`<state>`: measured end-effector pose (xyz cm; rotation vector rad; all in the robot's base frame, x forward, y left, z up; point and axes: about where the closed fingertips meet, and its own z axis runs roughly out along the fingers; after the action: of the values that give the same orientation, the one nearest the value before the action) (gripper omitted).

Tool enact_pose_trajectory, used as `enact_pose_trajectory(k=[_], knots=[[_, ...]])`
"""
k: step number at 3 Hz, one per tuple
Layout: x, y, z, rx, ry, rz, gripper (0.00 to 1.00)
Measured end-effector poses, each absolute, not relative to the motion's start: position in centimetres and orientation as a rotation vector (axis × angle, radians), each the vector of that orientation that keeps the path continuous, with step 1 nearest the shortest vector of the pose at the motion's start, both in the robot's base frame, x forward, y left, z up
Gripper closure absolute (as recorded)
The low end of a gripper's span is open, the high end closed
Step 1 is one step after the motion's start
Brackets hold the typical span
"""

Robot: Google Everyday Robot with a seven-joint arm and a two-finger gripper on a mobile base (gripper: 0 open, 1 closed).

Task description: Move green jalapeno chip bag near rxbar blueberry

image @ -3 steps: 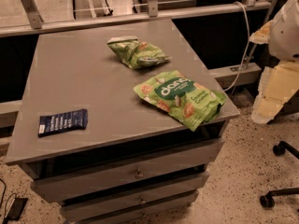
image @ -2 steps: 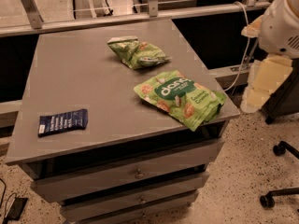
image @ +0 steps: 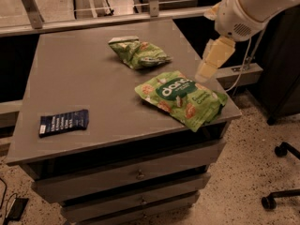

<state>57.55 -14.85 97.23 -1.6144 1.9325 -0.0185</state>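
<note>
Tabletop (image: 79, 78), pincer (image: 203, 74) over edge, jalapeno bag (image: 138, 54) apart

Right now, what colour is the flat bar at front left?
Camera view: rxbar blueberry is navy, white text; the hand hovers by the table's right edge.

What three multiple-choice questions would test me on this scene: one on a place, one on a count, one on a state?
1. Where on the table is the rxbar blueberry? A front left; B far right corner; C dead centre.
2. How many green bags lie on it? A one; B two; C four.
3. What is the gripper doing? A gripping the bar; B hanging in the air by the table's right edge, carrying nothing; C pressing on a bag.

Answers:
1 A: the dark blue bar lies near the front left corner.
2 B: the green jalapeno chip bag lies at the back, and the larger dang bag front right.
3 B: all three items lie on the table, apart from it.
</note>
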Motion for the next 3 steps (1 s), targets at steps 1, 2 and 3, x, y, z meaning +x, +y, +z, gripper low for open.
enact_pose_trajectory(k=[1,2,3], knots=[[63.57,-11.05,97.31,-1.486,1.881,0.071,0.0],[63.57,-11.04,97.3,-1.486,1.881,0.071,0.0],[64.3,-10.47,96.98,-1.457,1.863,0.099,0.0]])
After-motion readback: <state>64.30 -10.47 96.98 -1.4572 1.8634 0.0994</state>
